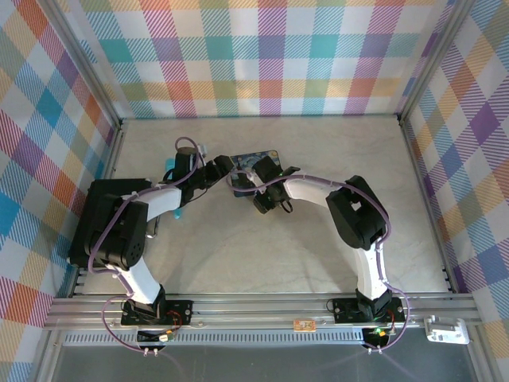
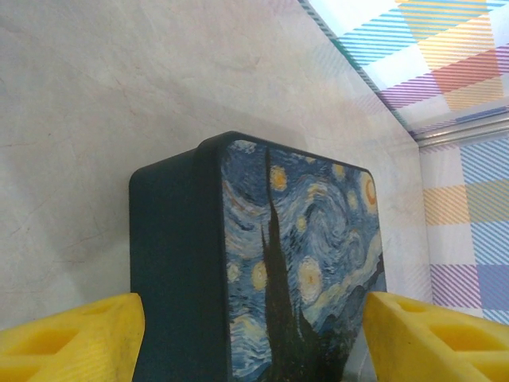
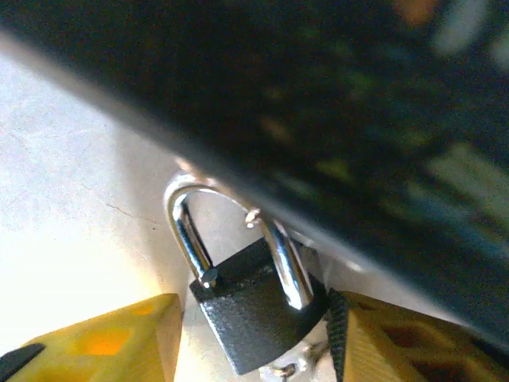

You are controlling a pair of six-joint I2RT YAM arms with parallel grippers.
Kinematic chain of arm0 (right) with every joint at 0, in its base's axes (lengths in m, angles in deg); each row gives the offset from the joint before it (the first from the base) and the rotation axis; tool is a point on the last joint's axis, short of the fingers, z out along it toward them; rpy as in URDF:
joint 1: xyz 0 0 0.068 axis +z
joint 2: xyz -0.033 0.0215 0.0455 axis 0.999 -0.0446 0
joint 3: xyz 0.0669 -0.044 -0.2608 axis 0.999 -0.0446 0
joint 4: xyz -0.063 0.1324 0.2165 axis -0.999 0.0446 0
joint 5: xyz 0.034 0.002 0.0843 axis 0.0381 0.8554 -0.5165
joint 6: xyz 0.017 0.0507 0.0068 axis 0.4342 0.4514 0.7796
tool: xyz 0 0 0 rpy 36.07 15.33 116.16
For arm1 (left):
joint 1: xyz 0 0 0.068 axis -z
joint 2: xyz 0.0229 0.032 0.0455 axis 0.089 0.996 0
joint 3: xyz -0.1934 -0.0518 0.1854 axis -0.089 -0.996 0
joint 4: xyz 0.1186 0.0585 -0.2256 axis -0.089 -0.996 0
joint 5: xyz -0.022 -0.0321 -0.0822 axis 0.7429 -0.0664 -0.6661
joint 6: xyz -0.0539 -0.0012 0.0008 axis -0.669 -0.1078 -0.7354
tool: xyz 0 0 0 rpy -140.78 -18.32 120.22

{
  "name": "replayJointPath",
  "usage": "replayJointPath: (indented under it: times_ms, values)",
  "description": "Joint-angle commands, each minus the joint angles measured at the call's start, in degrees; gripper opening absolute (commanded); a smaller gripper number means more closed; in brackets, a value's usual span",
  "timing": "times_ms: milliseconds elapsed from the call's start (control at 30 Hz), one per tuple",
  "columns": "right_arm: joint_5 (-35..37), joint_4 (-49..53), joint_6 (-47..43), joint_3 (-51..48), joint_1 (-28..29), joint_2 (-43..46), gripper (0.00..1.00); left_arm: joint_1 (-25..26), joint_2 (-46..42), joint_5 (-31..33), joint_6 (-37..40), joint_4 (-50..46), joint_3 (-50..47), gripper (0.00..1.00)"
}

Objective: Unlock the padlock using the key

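The tiny black padlock (image 3: 258, 314) with its silvery shackle (image 3: 184, 227) leans tilted against the dark-blue painted tin (image 3: 334, 119). It sits between the yellow fingers (image 3: 119, 342) of my right gripper (image 3: 254, 338). The right pad touches its body and a thin gap shows on the left, so the gripper is open. A small silvery bit (image 3: 280, 370) pokes out under the padlock; I cannot tell if it is the key. In the top view my right gripper (image 1: 258, 199) is at the tin's near edge. My left gripper (image 2: 254, 342) is open, straddling the tin's end (image 2: 302, 255).
The tin (image 1: 258, 163) lies mid-table between both wrists. A teal marker-like cylinder (image 1: 169, 165) lies beside the left arm. A black box (image 1: 107, 219) sits at the left edge. Checked walls enclose the table (image 1: 318, 255), with open surface toward the right and front.
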Motion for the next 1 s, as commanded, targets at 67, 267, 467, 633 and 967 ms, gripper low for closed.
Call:
replayJointPath:
  times_ms: [67,267,467,633,967]
  values:
    - [0.5,-0.9,-0.2,0.2,0.2,-1.8,0.36,-0.7,1.2,-1.4,-0.8,2.5,1.0,0.72]
    - [-1.3,-1.7,-3.1,-1.3,-0.2,-0.1,0.23,-0.8,2.2,-2.2,-1.0,3.6,1.3,0.72]
    - [-7.2,-0.8,-7.4,-0.7,-1.9,1.2,0.08,-1.0,2.6,-3.0,-0.2,4.4,0.7,0.71]
    - [-13.3,2.3,-11.6,0.8,-2.8,2.2,0.03,-1.6,4.4,-5.2,0.2,6.0,1.6,0.71]
    - [-13.9,3.9,-11.4,4.0,-3.8,0.1,0.00,-1.6,8.1,-8.3,0.9,6.8,4.0,0.67]
